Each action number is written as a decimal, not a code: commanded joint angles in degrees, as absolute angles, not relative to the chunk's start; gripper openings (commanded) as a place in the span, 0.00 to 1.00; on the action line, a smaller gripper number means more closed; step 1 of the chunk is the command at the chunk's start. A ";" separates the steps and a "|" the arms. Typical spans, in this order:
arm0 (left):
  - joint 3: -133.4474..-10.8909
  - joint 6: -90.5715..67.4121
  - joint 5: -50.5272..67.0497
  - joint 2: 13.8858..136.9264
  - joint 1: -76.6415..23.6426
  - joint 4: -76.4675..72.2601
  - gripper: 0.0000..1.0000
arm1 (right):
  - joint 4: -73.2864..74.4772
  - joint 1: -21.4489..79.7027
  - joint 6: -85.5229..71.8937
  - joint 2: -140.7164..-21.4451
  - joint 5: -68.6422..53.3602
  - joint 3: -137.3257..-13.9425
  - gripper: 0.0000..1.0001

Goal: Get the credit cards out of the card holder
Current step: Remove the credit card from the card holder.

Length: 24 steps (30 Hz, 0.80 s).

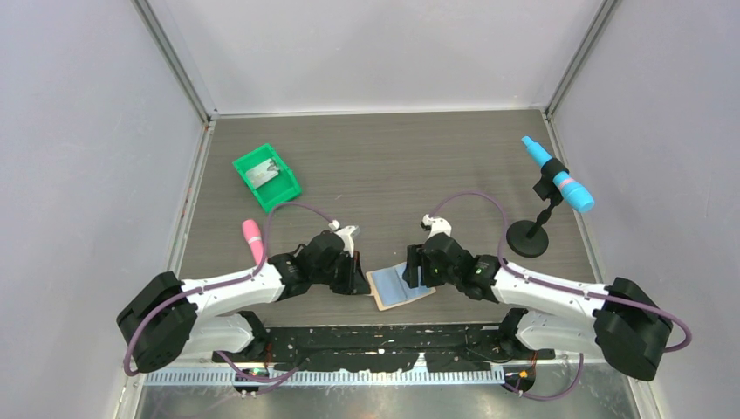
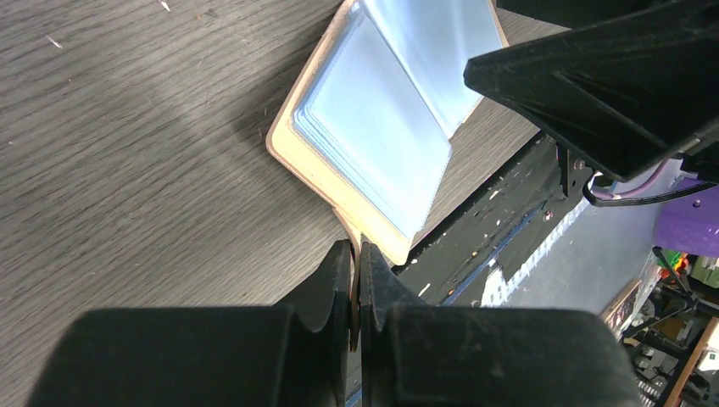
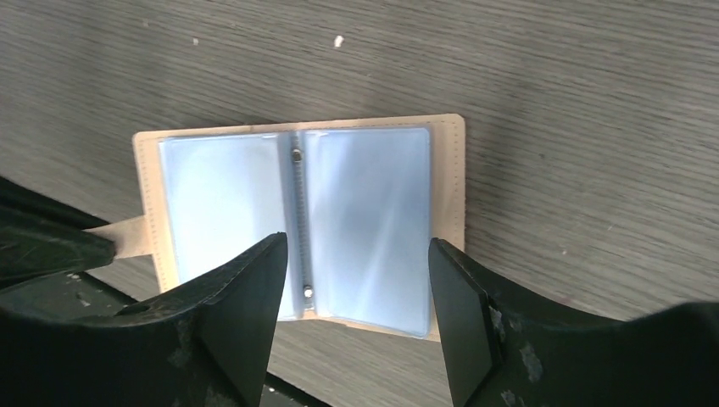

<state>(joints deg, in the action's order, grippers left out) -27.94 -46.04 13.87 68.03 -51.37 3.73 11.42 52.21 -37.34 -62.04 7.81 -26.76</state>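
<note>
Left tool [image 2: 357,254] clamps the card holder [image 3: 365,212] by its strap tab [image 3: 123,239], hiding its end.

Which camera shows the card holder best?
The right wrist view: the card holder lies open, close up, nearly whole. The left wrist view shows it slanted and cut off; the top view shows it small.

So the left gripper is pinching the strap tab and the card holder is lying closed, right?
No, the card holder lies spread open, as the right wrist view shows. The left gripper does pinch its strap tab.
</note>
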 commanded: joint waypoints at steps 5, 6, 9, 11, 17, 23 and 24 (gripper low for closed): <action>-28.73 -44.82 13.18 68.43 -51.59 3.56 0.00 | 10.35 51.42 -33.81 -67.22 10.22 -29.75 0.69; -28.70 -44.82 13.18 68.54 -51.61 3.40 0.00 | 9.84 51.44 -33.78 -68.20 9.72 -29.73 0.69; -28.74 -44.91 13.21 68.73 -51.59 3.13 0.00 | 7.87 51.52 -33.79 -69.81 8.03 -29.20 0.65; -28.74 -44.85 13.19 68.95 -51.59 2.93 0.00 | 6.60 51.53 -34.10 -70.67 6.32 -28.51 0.60; -29.13 -44.65 12.99 70.16 -51.59 2.71 0.00 | 6.58 51.59 -34.21 -69.65 5.12 -27.46 0.19; -29.61 -44.65 13.18 70.56 -51.59 2.69 0.00 | 8.14 51.64 -33.93 -65.92 4.97 -27.29 0.05; -29.68 -44.65 13.18 70.41 -51.59 2.75 0.00 | 8.41 51.60 -33.93 -65.17 5.11 -27.27 0.05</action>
